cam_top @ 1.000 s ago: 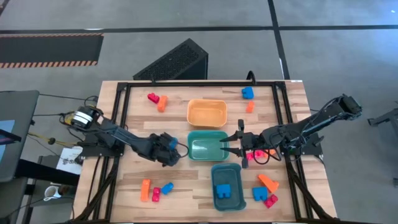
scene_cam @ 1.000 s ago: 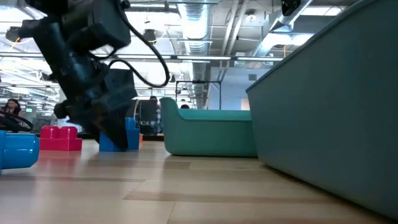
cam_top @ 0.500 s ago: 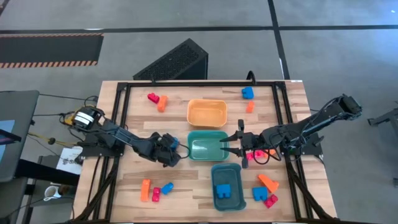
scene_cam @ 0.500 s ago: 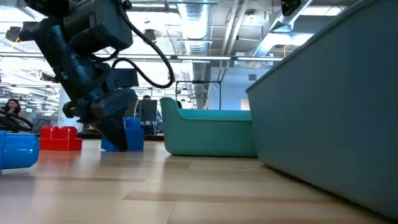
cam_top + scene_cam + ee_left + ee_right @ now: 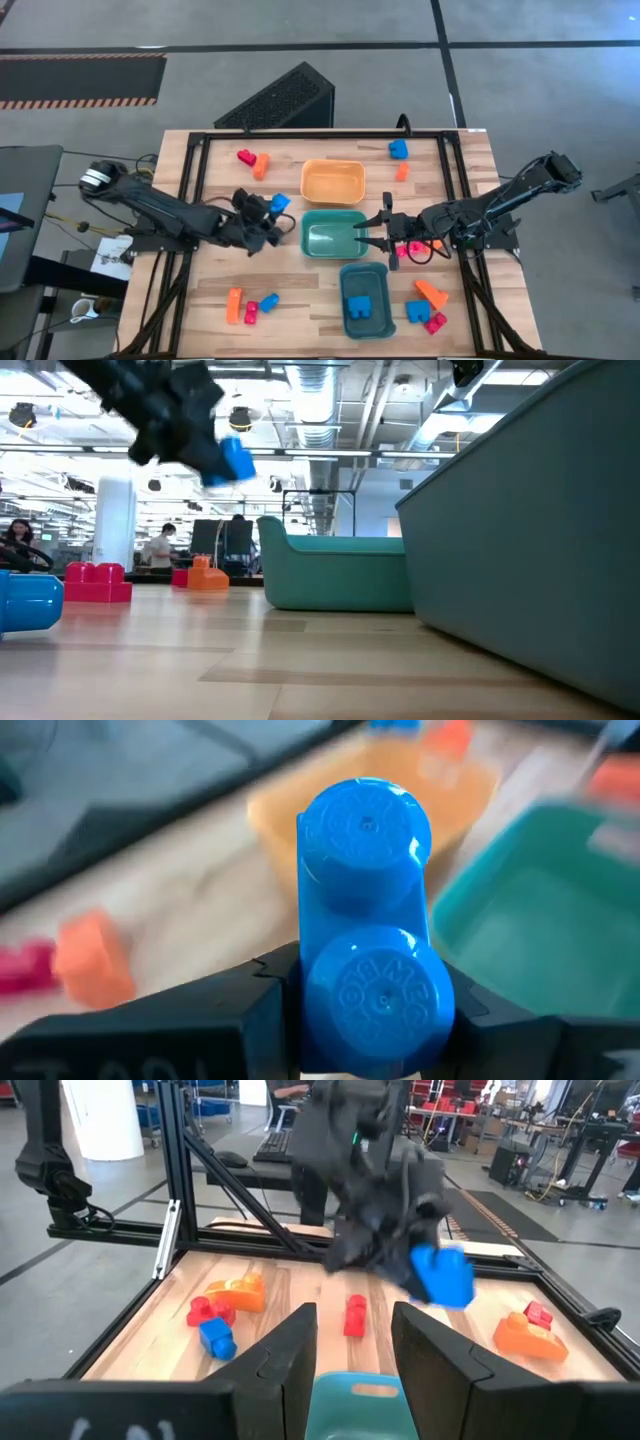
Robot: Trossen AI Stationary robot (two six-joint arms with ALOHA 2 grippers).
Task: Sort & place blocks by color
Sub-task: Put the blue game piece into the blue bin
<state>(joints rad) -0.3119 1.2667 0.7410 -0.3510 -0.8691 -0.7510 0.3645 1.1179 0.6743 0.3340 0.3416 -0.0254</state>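
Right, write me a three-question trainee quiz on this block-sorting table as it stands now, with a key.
1. True or false: the left gripper holds a small blue plastic two-stud block clear of the wooden table.
2. Which bin already contains blue blocks? A: the orange rectangular bin. B: the light teal bin in the middle. C: the darker teal bin nearest the table's front edge.
3. Fill in: the right gripper sits, holding nothing, at the rim of the ___ bin.

Key
1. True; the low view shows the block in the air.
2. C
3. light teal
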